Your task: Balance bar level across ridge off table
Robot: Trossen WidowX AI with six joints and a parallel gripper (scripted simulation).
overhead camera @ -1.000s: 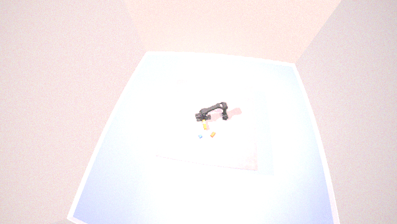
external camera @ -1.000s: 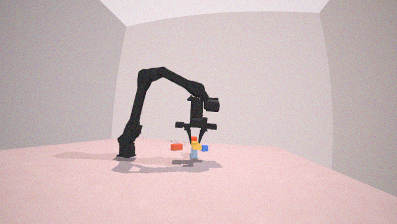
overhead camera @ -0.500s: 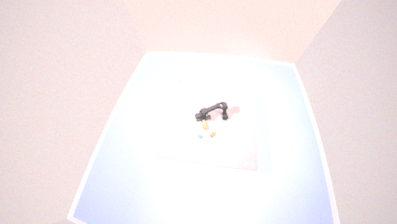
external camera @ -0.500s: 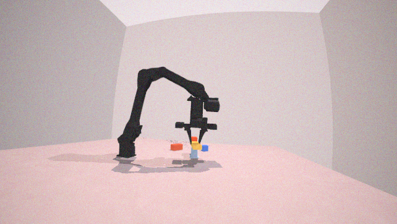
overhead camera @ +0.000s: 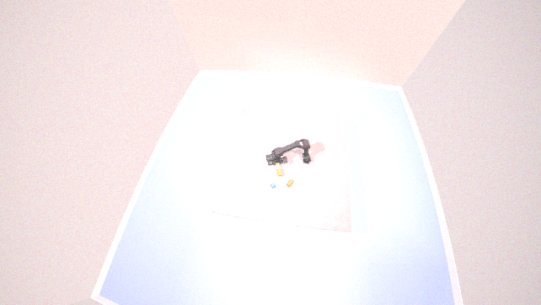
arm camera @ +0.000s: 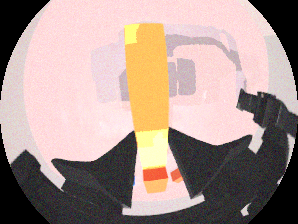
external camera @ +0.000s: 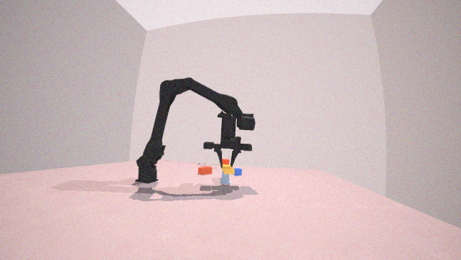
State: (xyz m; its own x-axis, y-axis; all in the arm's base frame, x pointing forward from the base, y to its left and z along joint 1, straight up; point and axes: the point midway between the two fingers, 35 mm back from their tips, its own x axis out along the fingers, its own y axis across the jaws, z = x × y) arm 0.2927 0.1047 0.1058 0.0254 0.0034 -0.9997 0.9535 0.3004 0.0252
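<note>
The yellow-orange bar is seen nearly end-on in the exterior view and runs lengthwise up the wrist view. A small red piece sits on it toward its lower end in the wrist view. My gripper points down and is shut on the bar, with a finger on each side. The light blue ridge stands on the table directly below the bar in the exterior view; the bar hides its top. Whether they touch, and whether the bar is exactly level, I cannot tell.
An orange-red block lies to one side of the bar. A small blue cube lies on the other side. The arm's base stands to the left in the exterior view.
</note>
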